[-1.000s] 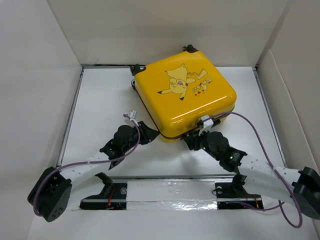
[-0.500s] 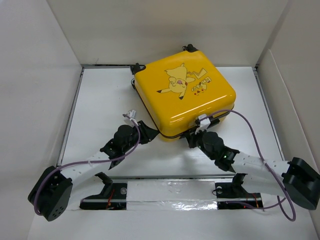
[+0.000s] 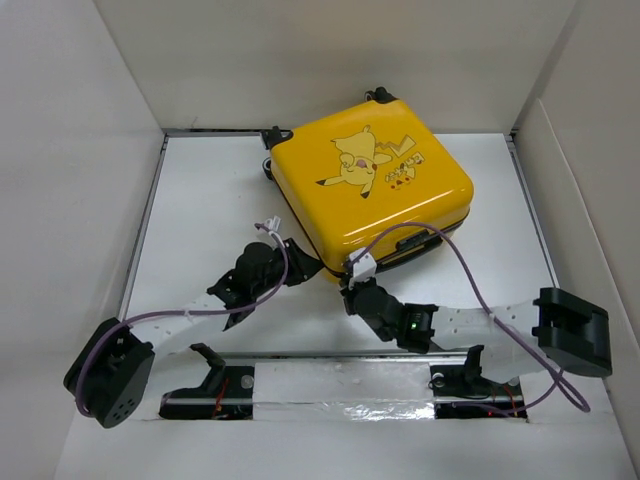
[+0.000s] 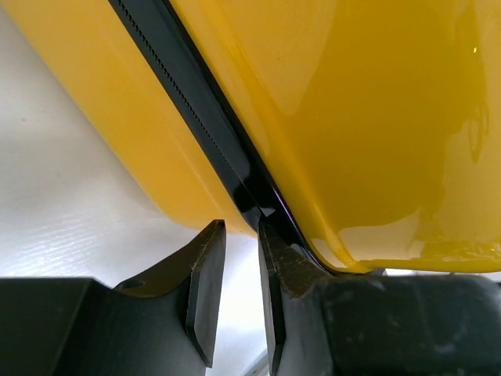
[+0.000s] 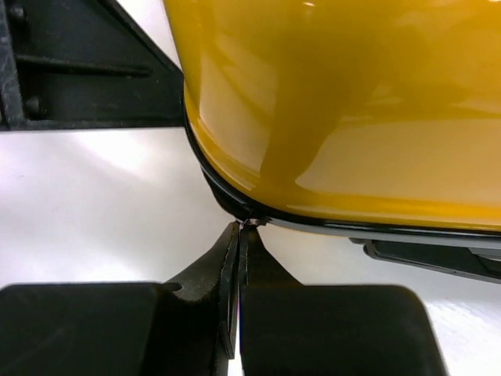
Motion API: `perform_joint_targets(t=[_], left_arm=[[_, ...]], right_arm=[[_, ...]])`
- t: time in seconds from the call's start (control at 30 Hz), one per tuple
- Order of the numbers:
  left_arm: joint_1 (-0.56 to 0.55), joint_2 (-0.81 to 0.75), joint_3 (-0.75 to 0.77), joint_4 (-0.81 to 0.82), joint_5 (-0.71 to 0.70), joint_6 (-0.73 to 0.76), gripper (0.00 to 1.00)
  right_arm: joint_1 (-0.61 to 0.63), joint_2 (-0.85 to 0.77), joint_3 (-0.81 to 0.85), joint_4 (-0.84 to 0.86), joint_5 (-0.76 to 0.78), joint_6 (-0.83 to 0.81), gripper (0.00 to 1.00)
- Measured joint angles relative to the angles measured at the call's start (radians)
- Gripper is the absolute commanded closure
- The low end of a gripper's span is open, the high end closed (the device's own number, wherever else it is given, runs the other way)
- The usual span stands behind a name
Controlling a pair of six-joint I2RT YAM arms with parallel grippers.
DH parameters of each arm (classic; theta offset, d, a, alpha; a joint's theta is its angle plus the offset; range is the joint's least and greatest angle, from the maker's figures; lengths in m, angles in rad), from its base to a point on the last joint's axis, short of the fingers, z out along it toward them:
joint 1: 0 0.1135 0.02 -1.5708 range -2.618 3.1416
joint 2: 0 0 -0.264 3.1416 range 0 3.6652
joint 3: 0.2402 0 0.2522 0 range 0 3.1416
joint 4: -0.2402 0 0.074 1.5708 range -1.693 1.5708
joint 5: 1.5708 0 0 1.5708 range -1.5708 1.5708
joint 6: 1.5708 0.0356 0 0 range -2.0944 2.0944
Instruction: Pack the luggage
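Observation:
The luggage (image 3: pixel 370 185) is a yellow hard-shell suitcase with a Pikachu print, lying flat and closed on the white table. My left gripper (image 3: pixel 303 266) is at its near-left edge. In the left wrist view the gripper (image 4: pixel 241 235) is narrowly open and empty, with one fingertip (image 4: pixel 274 251) against the black zipper band (image 4: pixel 196 117) of the luggage (image 4: pixel 360 117). My right gripper (image 3: pixel 349 290) is at the near corner. In the right wrist view the gripper (image 5: pixel 242 231) is shut on a small zipper pull (image 5: pixel 252 223) at the seam of the luggage (image 5: pixel 352 117).
White walls (image 3: pixel 80 150) enclose the table on the left, back and right. A rail with silver tape (image 3: pixel 340 385) runs along the near edge. Black wheels (image 3: pixel 272 136) stick out at the luggage's far side. Its black handle (image 5: pixel 438 258) shows on the near side.
My right gripper has slid left along the luggage's near edge to the near corner, and has closed at the seam. The left gripper has shifted slightly toward the suitcase.

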Motion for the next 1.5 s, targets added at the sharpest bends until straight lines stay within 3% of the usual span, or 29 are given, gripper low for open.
perform_joint_targets(t=[0.1,0.13,0.23,0.27,0.37,0.47,0.67,0.77,0.9,1.03,1.17,1.5], left_arm=[[-0.017,0.019,0.032,-0.038,-0.013,0.014,0.71],[-0.023,0.027,0.050,-0.064,-0.019,0.025,0.59],[-0.029,0.054,0.121,-0.194,-0.051,0.073,0.39],[-0.027,0.056,0.144,-0.241,-0.060,0.089,0.28],[-0.002,0.042,0.171,-0.332,-0.074,0.116,0.19],[0.074,-0.029,0.171,-0.343,-0.073,0.094,0.17],[0.309,-0.149,0.246,-0.148,-0.093,-0.017,0.09],[0.425,-0.088,0.314,-0.086,-0.064,-0.072,0.06],[0.542,0.139,0.489,-0.065,-0.013,-0.116,0.06],[0.566,0.382,0.638,-0.084,0.037,-0.133,0.06],[0.565,0.531,0.748,-0.175,0.074,-0.126,0.05],[0.565,0.675,0.902,-0.201,0.143,-0.134,0.13]], right_arm=[[0.018,0.069,0.037,0.024,0.069,-0.016,1.00],[0.019,0.091,0.046,0.042,0.081,-0.028,1.00],[0.019,0.145,0.075,0.085,0.126,-0.065,1.00],[0.019,0.154,0.076,0.100,0.137,-0.077,1.00],[0.019,0.152,0.064,0.144,0.136,-0.088,1.00],[0.019,0.093,0.001,0.198,0.092,-0.061,1.00],[0.043,-0.157,-0.179,0.187,-0.003,0.027,1.00],[0.079,-0.269,-0.219,0.111,-0.025,0.055,1.00],[0.111,-0.371,-0.256,0.047,-0.064,0.092,1.00],[0.117,-0.423,-0.267,0.005,-0.090,0.112,1.00],[0.117,-0.430,-0.267,-0.007,-0.095,0.116,1.00],[0.119,-0.415,-0.266,-0.002,-0.094,0.120,1.00]])
